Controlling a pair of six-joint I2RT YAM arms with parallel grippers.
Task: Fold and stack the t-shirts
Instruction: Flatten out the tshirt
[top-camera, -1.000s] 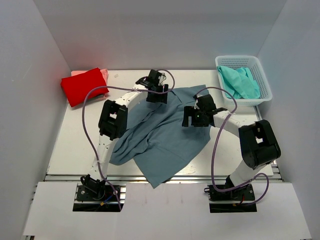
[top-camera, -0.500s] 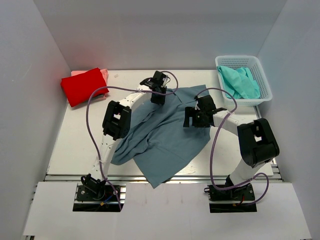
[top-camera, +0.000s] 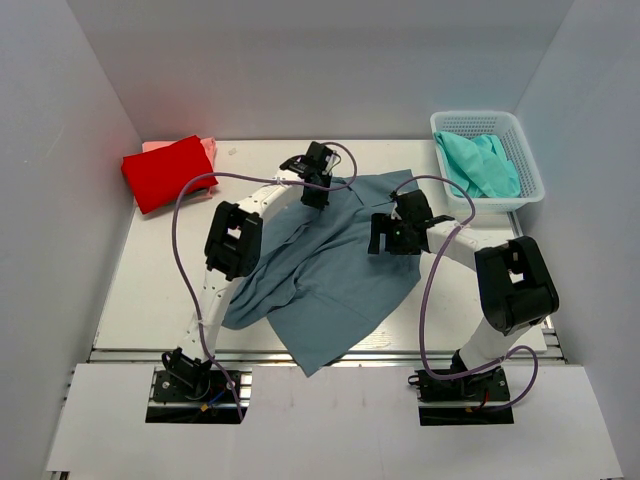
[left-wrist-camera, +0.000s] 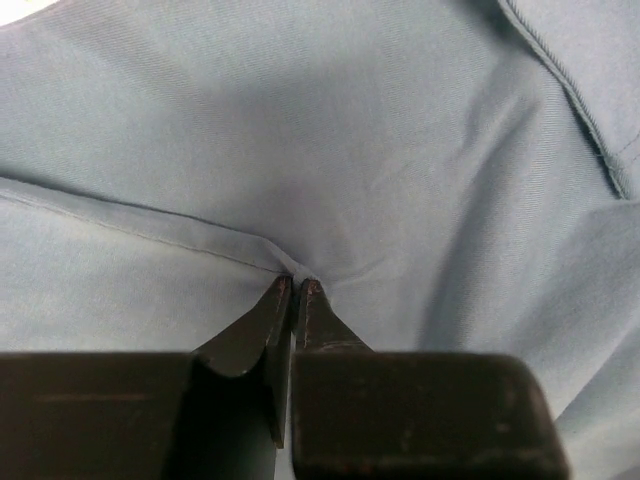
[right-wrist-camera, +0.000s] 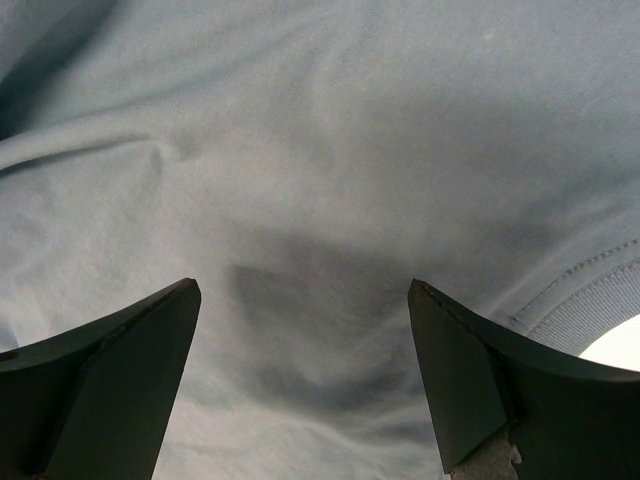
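Note:
A dusty blue-grey t-shirt (top-camera: 330, 280) lies crumpled across the middle of the table, one corner hanging over the near edge. My left gripper (top-camera: 316, 196) sits at its far upper edge, and in the left wrist view the left gripper (left-wrist-camera: 297, 282) is shut on a small pinch of the blue-grey cloth (left-wrist-camera: 400, 150). My right gripper (top-camera: 392, 238) hovers over the shirt's right part; the right gripper (right-wrist-camera: 303, 290) stands open just above the blue-grey fabric (right-wrist-camera: 320, 150), nothing between its fingers. A folded red t-shirt (top-camera: 168, 172) lies on a pink one (top-camera: 208, 146) at the far left.
A white mesh basket (top-camera: 530, 165) at the far right holds a teal t-shirt (top-camera: 480, 165). White walls close in the table on three sides. The table's near edge (top-camera: 150, 350) runs in front of the arm bases.
The left gripper moved slightly down onto the shirt's far edge and closed from open onto a fold of cloth. The right gripper shifted only a little and stayed open.

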